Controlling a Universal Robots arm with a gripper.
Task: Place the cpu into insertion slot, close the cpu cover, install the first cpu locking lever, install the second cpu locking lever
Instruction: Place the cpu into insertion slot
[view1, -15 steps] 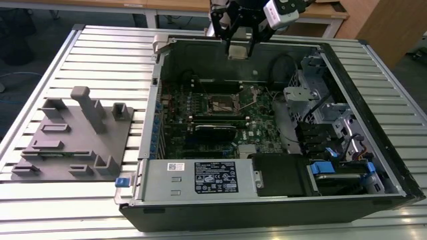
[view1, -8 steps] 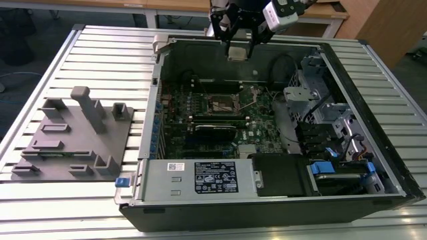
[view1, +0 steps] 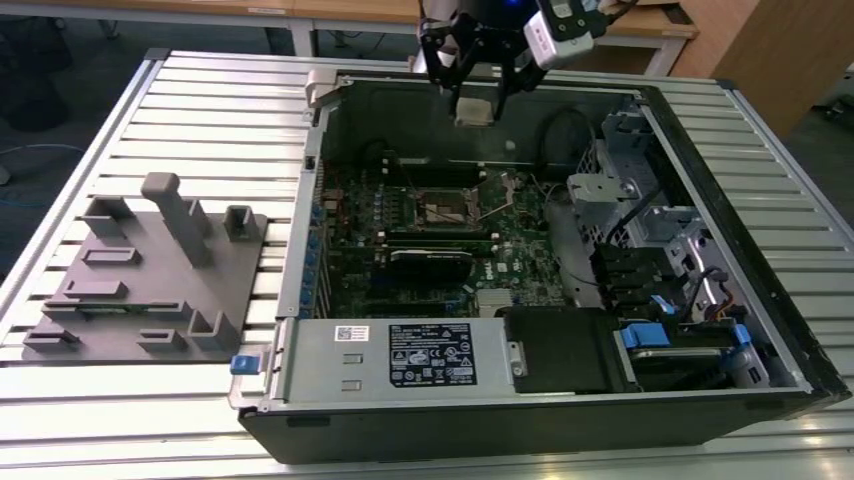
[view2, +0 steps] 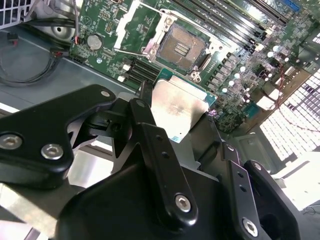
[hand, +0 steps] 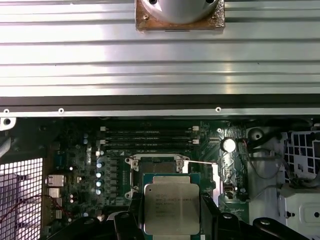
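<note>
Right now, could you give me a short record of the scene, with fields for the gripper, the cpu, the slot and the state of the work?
gripper: shut on the cpu, raised over the open computer case
cpu: held level in the air, its metal top shows in both wrist views
insertion slot: on the green motherboard, dark centre uncovered, no chip in it
cpu to slot: apart, no contact
work: the cpu is not yet placed
</note>
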